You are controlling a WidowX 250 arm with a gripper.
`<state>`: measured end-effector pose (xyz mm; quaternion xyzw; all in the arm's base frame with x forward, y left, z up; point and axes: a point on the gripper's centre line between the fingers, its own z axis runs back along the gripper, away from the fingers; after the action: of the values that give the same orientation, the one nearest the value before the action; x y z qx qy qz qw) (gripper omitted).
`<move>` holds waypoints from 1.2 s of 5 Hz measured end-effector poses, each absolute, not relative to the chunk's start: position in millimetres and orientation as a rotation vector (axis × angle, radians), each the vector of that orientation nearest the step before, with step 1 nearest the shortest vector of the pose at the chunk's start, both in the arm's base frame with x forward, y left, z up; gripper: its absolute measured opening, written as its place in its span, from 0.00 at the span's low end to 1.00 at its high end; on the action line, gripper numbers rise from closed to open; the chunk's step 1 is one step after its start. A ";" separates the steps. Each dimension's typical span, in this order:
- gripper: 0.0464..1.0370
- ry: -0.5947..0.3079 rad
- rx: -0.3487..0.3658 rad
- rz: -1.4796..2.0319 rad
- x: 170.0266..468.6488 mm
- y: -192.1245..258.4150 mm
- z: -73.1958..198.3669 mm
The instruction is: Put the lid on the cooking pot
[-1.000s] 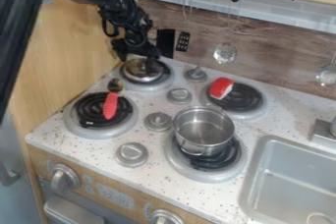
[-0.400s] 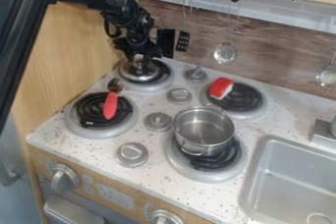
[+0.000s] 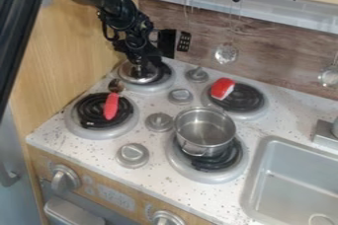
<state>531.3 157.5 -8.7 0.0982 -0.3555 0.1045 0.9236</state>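
4 burners [image 3: 188,168], 4 countertop knobs [image 3: 133,155], 1 pot [image 3: 205,132], 1 lid [image 3: 134,74], 1 spoon [image 3: 111,106], 1 red object [image 3: 222,88]. The lid is on the back-left burner, under the gripper [image 3: 142,61]; I cannot tell how wide the gripper is. The pot is on the front-right burner. Against the earliest frame, the lid has shifted slightly left; the pot, spoon and red object match.
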 end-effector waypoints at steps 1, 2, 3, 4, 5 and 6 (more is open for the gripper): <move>0.19 -0.764 0.178 0.165 529.0 144.1 -0.9; 0.19 -0.836 0.148 0.100 525.5 119.6 26.2; 0.19 -0.851 0.092 0.015 515.2 87.6 33.5; 0.19 -0.836 0.040 -0.057 501.2 52.3 36.4; 0.19 -0.826 0.000 -0.152 481.5 15.9 47.0; 0.19 -0.799 -0.023 -0.236 459.5 -8.3 49.0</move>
<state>459.5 -8.3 49.0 -0.0113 -0.3880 -0.1146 0.9145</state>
